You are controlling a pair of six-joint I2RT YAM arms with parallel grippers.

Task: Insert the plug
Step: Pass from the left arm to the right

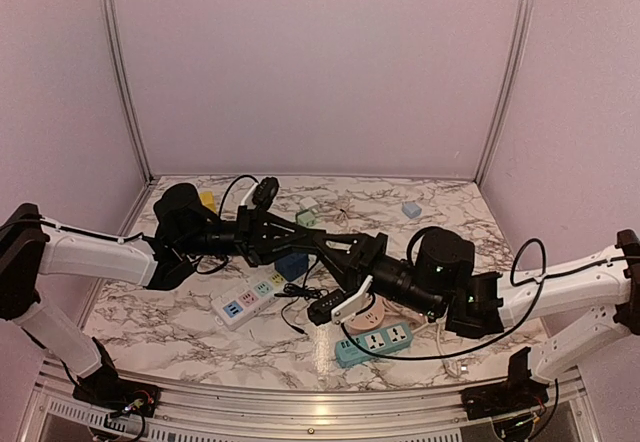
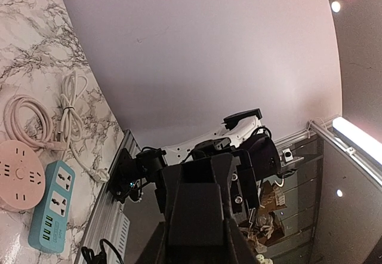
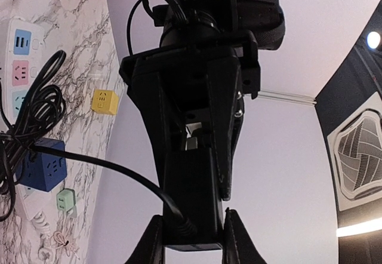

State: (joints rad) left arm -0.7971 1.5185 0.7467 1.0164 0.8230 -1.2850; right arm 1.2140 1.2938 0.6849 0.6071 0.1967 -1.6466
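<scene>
Right gripper (image 3: 192, 228) is clamping narrow on the black plug (image 3: 190, 207), with its cable (image 3: 89, 162) trailing down to the bench (image 1: 450, 212). Left gripper (image 2: 197, 240) is gripping the same plug from the opposite end, mid-air. Judging: plug grasped, looks like a handover. Insertion into the white power strip (image 1: 245, 302) is not yet started.

The left arm (image 1: 100, 257) and the right arm (image 1: 570, 287) both stretch out in mid-air over the middle of the desk (image 1: 450, 212). The left hand (image 2: 197, 240) and right hand (image 3: 192, 237) meet tip to tip, each clamped on a black block (image 3: 191, 198).
</scene>
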